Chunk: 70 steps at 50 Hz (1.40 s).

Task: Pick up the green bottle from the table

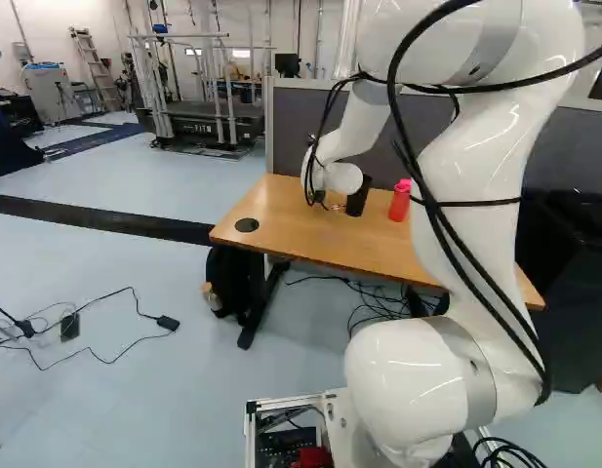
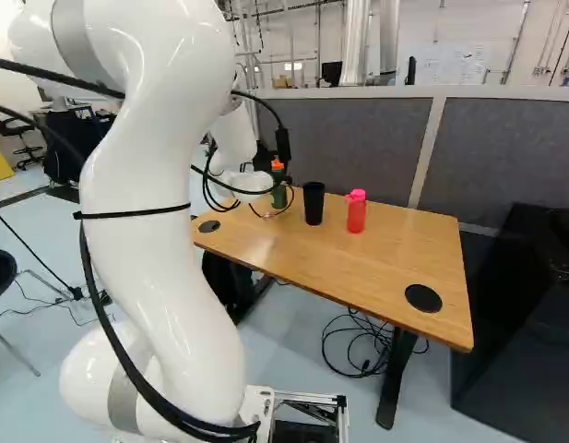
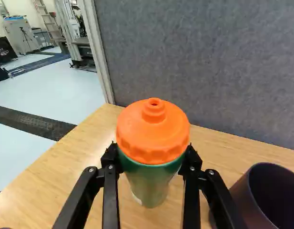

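One green bottle [image 3: 151, 181], gripped bottle-wide in your end effector [image 2: 277, 175]; one red bottle [image 2: 356, 214] to its right, base views only.

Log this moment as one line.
gripper: closed on green bottle | black cup: standing between it and red bottle | lift: cannot tell

A grey partition [image 2: 515, 157] stands behind a wooden table [image 2: 395, 249] with 2 round black inserts [image 2: 422, 297], on a pale blue floor [image 1: 135, 263], with white walls [image 1: 59, 21] beyond.
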Tool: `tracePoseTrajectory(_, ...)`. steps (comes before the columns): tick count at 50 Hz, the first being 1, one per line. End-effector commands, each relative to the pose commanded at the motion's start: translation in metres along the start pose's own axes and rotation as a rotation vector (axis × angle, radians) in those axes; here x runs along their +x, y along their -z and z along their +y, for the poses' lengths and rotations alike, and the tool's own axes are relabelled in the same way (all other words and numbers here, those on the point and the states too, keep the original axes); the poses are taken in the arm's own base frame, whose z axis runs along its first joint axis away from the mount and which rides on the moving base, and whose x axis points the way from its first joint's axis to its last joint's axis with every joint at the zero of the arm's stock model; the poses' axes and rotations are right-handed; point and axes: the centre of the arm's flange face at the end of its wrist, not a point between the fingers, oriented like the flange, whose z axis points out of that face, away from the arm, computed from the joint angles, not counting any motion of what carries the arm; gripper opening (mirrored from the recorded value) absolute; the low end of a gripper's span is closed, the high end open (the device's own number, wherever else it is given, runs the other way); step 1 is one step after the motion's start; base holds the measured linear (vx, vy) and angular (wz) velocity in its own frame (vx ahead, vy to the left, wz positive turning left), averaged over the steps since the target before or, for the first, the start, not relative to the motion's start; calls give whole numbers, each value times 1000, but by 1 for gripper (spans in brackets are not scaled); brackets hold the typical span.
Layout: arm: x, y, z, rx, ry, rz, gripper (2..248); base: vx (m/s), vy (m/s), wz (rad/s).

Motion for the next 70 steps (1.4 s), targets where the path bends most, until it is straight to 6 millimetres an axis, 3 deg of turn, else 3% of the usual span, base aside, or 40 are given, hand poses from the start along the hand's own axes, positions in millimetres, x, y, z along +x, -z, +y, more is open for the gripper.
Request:
tracePoseTrajectory(58,29,121,6,-6,-4,98,120,0,0,0)
tracePoseTrajectory(70,27,129,6,-6,-4,101,120,0,0,0)
